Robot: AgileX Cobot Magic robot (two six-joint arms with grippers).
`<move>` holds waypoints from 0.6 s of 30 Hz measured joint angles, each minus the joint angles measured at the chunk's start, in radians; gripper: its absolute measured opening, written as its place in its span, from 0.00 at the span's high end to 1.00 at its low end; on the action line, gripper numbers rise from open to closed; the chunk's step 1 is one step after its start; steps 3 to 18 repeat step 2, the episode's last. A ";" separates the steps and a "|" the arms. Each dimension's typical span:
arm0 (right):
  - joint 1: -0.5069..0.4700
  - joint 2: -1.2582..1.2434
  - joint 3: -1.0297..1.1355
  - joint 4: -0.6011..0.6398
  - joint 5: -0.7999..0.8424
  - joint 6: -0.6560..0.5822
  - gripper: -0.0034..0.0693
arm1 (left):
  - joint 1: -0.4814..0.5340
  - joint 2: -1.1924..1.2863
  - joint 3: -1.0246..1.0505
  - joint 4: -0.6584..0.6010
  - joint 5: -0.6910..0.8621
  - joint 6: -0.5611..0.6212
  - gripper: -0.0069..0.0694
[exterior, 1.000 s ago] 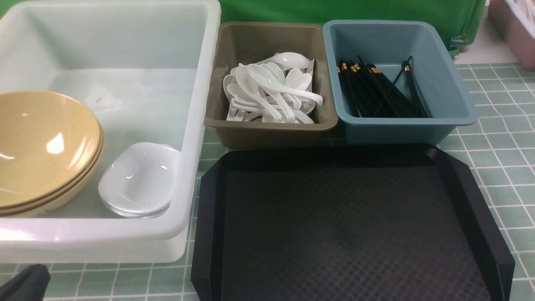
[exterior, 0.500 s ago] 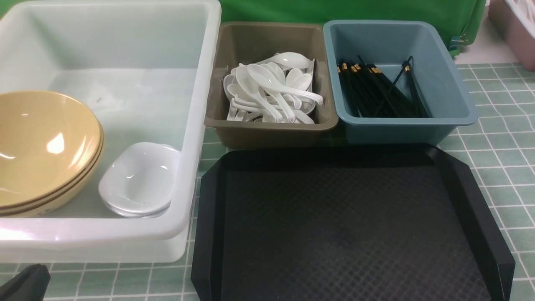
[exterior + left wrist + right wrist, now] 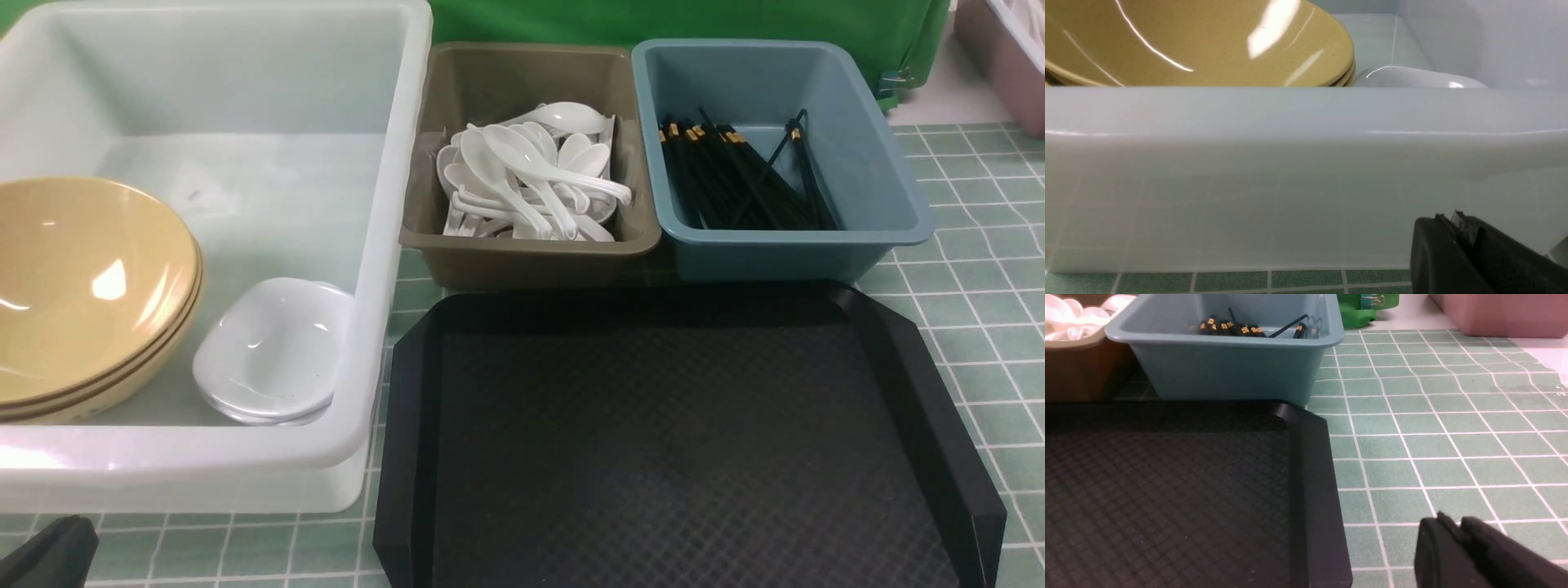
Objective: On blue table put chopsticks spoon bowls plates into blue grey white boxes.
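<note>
The left gripper [image 3: 1447, 218] has its jaws together, with nothing in them. The right gripper [image 3: 1451, 524] is dark and blurry at the tips, so I can't tell if its jaws are together or a bit apart. I see nothing held there.

The job looks all done, or very close to it. I think this is the end part, when the arms rest. Next, both arms should just keep away from the boxes and make sure no dish is left out.

The blue table [image 3: 992, 314] is big and has little squares on it. The black tray [image 3: 653, 433] sits on it, and I see no dishes on the part that shows. The big white box [image 3: 384, 245] holds the yellow bowls [image 3: 82, 278], all in a stack. The small white plates [image 3: 273, 351] are in there too, stacked beside the bowls. The grey box [image 3: 531, 261] has the white spoons [image 3: 531, 163] in a messy heap. The blue box [image 3: 784, 237] has the black chopsticks [image 3: 735, 175], and a few lie crossed.

Nothing seems to block the way. But the white box has tall sides, so an arm going in low could bump one.
</note>
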State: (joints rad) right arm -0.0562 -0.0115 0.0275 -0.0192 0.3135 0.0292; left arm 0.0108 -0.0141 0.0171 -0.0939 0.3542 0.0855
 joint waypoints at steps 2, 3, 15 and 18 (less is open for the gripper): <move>0.000 0.000 0.000 0.000 0.000 0.000 0.80 | 0.000 0.000 0.000 0.000 0.000 0.000 0.91; 0.000 0.000 0.000 0.000 0.000 0.000 0.80 | 0.000 0.000 0.000 0.000 0.000 0.000 0.91; 0.000 0.000 0.000 0.000 0.000 0.000 0.80 | 0.000 0.000 0.000 0.000 0.000 0.000 0.91; 0.000 0.000 0.000 0.000 0.000 0.000 0.80 | 0.000 0.000 0.000 0.000 0.000 0.000 0.91</move>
